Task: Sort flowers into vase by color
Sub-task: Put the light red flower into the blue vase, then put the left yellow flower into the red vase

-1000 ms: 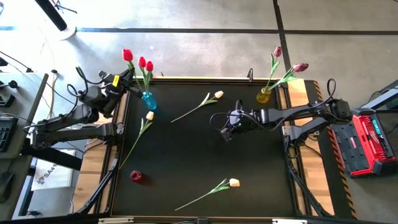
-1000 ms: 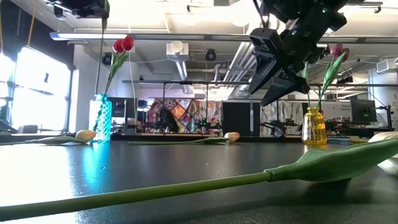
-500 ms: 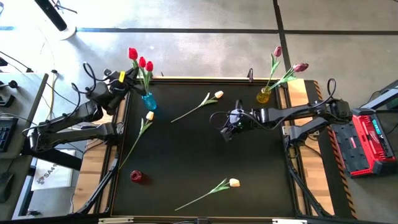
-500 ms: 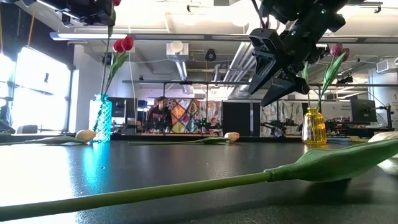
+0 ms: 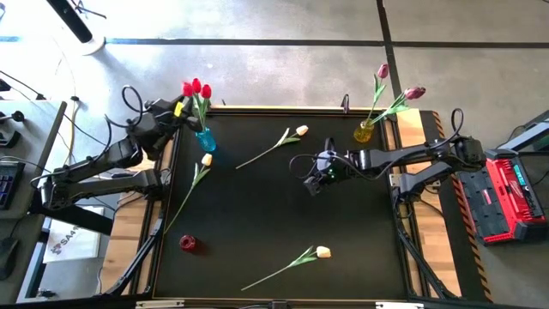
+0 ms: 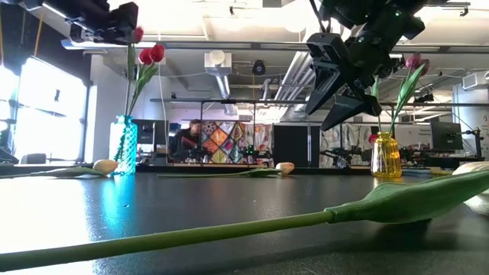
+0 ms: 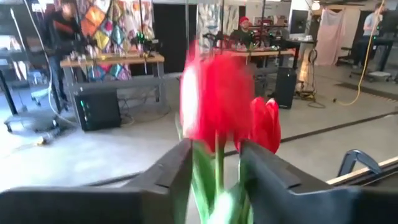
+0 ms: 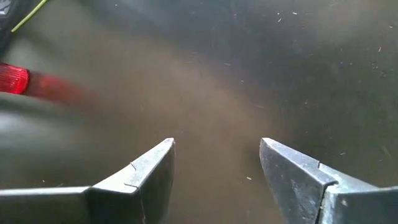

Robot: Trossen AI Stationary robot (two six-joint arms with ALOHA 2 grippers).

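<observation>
At the black worktop's far-left corner, the left gripper (image 7: 214,171) straddles a red tulip's thin green stem (image 7: 217,165) above the teal glass vase (image 5: 204,138), fingers parted with slim gaps visible. Withdrawing carelessly could drag the bloom out or tip the vase. The right gripper (image 8: 214,165) hangs spread wide mid-table.

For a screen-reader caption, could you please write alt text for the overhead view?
The left hand is at the red flowers in a blue vase at the black table's far left corner. The right hand hovers open mid-table. Three cream flowers lie loose, and pink flowers stand in a yellow vase.
</observation>
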